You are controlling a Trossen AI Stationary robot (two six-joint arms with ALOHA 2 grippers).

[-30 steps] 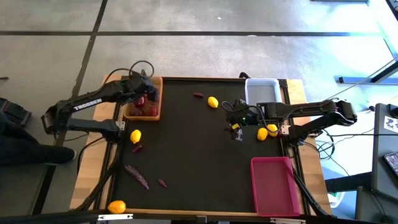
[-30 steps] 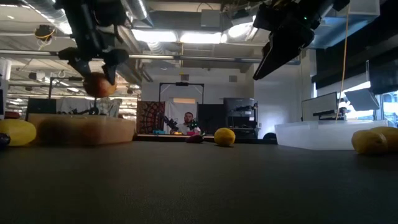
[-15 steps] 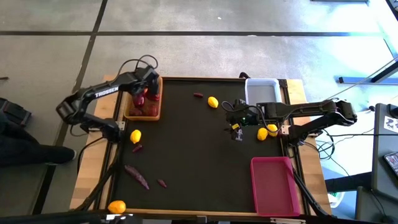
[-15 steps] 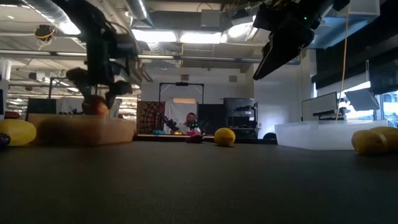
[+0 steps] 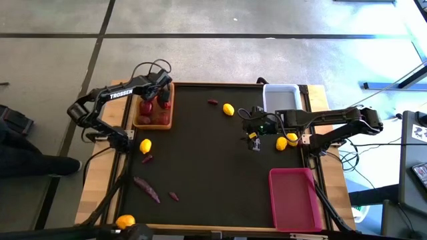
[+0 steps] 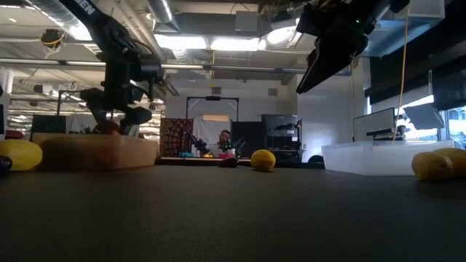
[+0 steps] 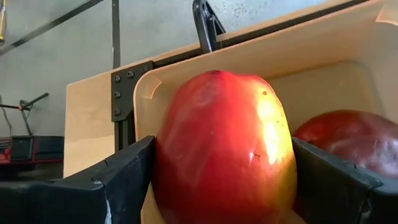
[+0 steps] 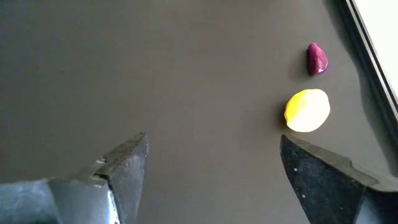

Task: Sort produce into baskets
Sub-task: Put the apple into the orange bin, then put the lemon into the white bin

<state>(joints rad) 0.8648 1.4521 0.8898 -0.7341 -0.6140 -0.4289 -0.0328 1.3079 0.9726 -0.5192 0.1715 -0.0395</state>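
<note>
Black mat [image 5: 207, 160] w/ scattered fruit, workshop behind; left hand [image 5: 155, 102] gripping red fruit [image 7: 224, 149], right hand [image 5: 254, 139] open.

Orange fruit [image 5: 125, 221] partly cut by arm at bottom; red fruit [image 7: 224, 149] btm cropped, wrist view.

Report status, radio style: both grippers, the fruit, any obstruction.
Left gripper shut on red fruit, low in orange plastic basket. Right gripper open, empty, above mat near lemon. Nothing blocking.
</note>
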